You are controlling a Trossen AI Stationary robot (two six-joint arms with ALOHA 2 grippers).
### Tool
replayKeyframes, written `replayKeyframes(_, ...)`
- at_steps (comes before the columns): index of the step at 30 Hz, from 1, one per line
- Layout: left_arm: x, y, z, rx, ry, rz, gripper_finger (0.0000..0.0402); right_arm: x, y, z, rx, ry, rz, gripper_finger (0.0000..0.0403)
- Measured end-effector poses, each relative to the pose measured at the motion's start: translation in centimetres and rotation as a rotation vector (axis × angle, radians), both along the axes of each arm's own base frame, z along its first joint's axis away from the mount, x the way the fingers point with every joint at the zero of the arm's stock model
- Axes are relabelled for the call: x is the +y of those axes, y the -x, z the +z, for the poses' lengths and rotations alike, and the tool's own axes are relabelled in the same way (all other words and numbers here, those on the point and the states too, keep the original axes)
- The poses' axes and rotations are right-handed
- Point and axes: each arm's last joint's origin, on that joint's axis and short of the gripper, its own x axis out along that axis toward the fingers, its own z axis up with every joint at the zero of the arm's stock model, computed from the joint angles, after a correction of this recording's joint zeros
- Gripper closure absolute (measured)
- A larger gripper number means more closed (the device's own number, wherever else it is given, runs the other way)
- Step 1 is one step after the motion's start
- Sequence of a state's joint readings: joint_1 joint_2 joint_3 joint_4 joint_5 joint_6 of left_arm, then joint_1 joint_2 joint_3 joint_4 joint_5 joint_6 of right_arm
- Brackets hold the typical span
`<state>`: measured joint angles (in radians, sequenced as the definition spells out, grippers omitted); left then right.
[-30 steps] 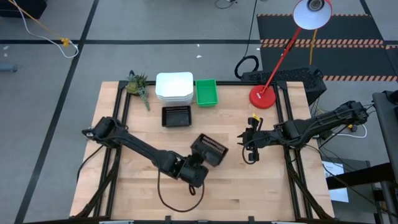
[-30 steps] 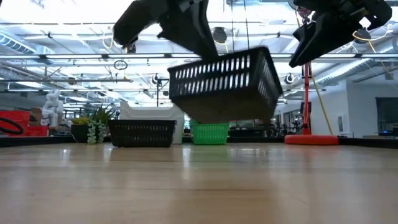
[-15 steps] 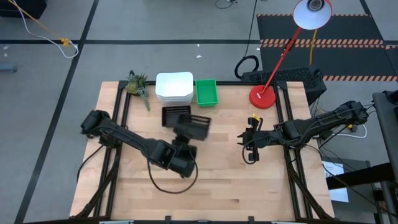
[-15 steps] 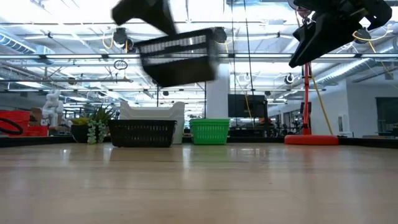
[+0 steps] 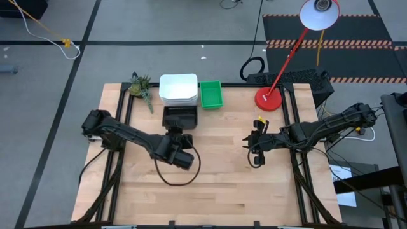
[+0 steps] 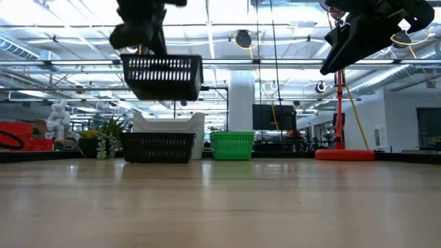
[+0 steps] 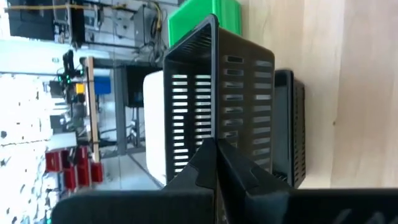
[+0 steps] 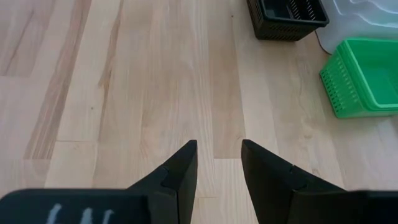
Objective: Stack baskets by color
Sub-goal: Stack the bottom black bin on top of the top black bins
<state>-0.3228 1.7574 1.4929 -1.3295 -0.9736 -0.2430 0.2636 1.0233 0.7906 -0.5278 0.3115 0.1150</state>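
Black mesh basket [image 6: 162, 77] hangs clamped by its rim in the left gripper [image 7: 216, 163], directly above the black basket on the tabletop [image 6: 157, 147]. Lower it level and square so it nests. Right gripper [image 8: 216, 163] waits apart, empty.

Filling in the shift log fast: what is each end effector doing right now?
Left end effector: shut on a black mesh basket, held in the air.
Right end effector: open, holding nothing.

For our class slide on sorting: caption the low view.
Left hand holds a black basket above the black basket on the table.
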Motion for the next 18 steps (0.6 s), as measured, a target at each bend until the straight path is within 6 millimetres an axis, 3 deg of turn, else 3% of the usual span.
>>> replayKeyframes(18, 3.5, 0.0, -6.8, 0.026, -0.014, 0.055, 0.0399, 0.0, 0.0, 0.0, 0.001, 0.003, 0.003, 0.0283)
